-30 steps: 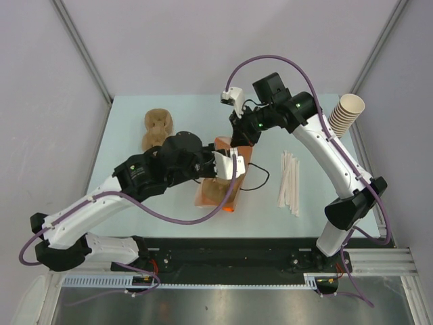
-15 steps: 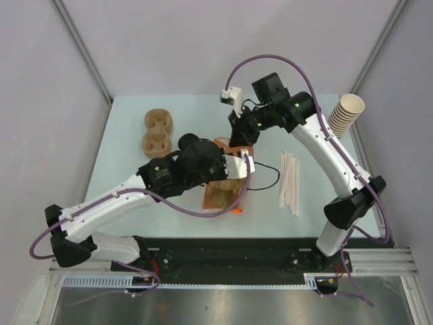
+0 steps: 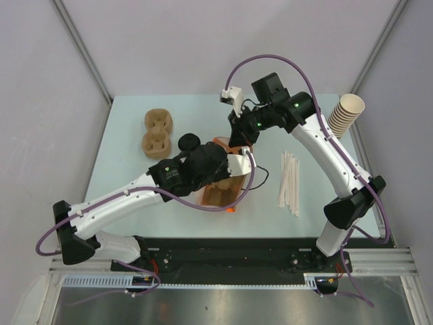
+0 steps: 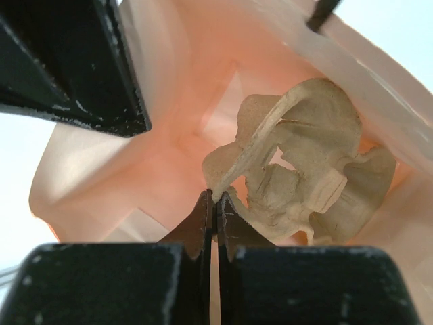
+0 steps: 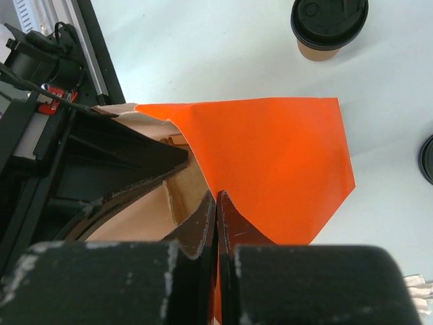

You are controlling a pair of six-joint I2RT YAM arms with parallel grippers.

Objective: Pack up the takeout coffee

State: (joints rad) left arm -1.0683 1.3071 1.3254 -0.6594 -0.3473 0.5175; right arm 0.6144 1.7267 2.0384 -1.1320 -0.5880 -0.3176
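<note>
Item: takeout coffee (image 3: 188,142), brown paper cup with black lid, upright on the pale table (image 3: 128,115), outside the orange bag (image 3: 230,203) and just off its far left corner, between the bag and a stack of pulp carriers (image 3: 157,132). Left gripper (image 4: 215,198): reaching into the bag's mouth, jaws pinched together on the edge of a pulp cup carrier (image 4: 304,169) lying inside. Right gripper (image 5: 216,198): jaws clamped on the bag's far rim.

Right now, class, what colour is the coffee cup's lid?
The lid is black; best in right wrist view.
</note>
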